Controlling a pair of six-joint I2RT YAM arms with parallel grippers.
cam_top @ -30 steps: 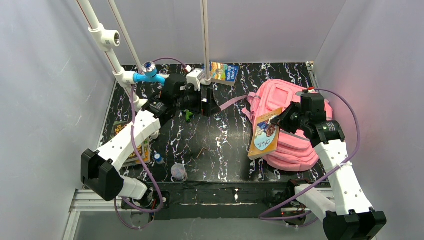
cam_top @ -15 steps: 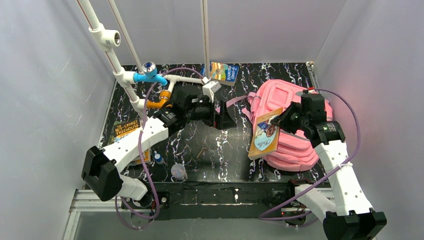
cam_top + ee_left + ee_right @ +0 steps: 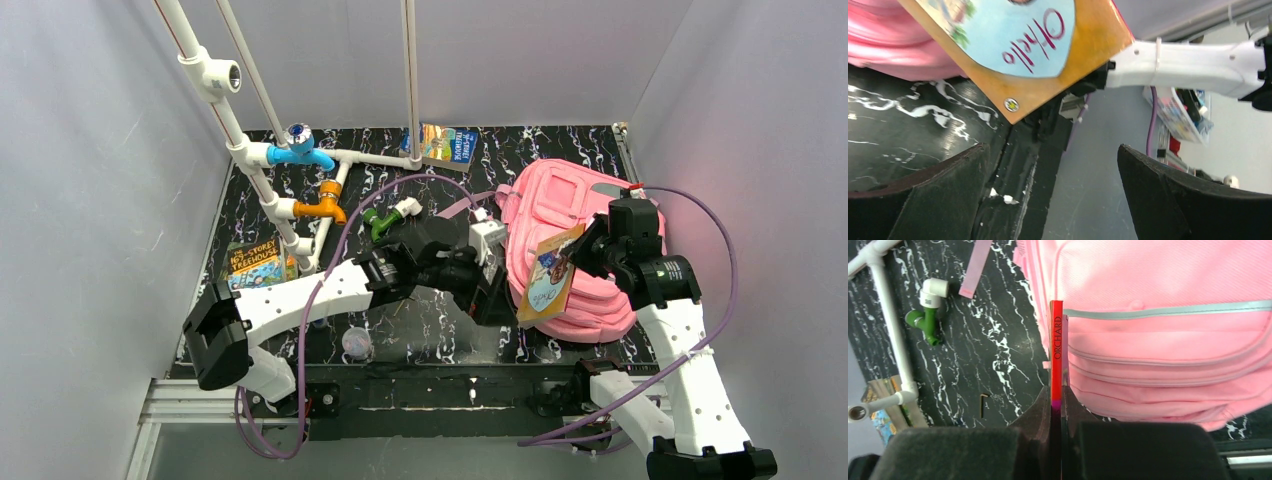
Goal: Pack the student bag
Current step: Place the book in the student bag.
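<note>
The pink student bag (image 3: 575, 215) lies on the right of the black marbled table, front pockets up; it also shows in the right wrist view (image 3: 1168, 315) and the left wrist view (image 3: 888, 55). My right gripper (image 3: 588, 252) is shut on a thin book with an orange cover and a blue oval (image 3: 551, 280), held edge-on over the bag's left side. Its red spine (image 3: 1056, 340) sits between the right gripper's fingers (image 3: 1057, 390). My left gripper (image 3: 497, 292) is open and empty, just left of and below the book (image 3: 1023, 45), jaws wide apart (image 3: 1050, 150).
A white pipe frame with blue (image 3: 298, 152) and orange fittings stands at the back left; a green fitting lies loose on the table. One book (image 3: 447, 145) lies at the back, another (image 3: 255, 262) at the left. A small jar (image 3: 357, 343) stands near the front. A hex key (image 3: 983, 405) lies mid-table.
My left arm has swung from the pipe frame at the back left across to the front right, beside the held book. My right gripper has shifted the book slightly right.
</note>
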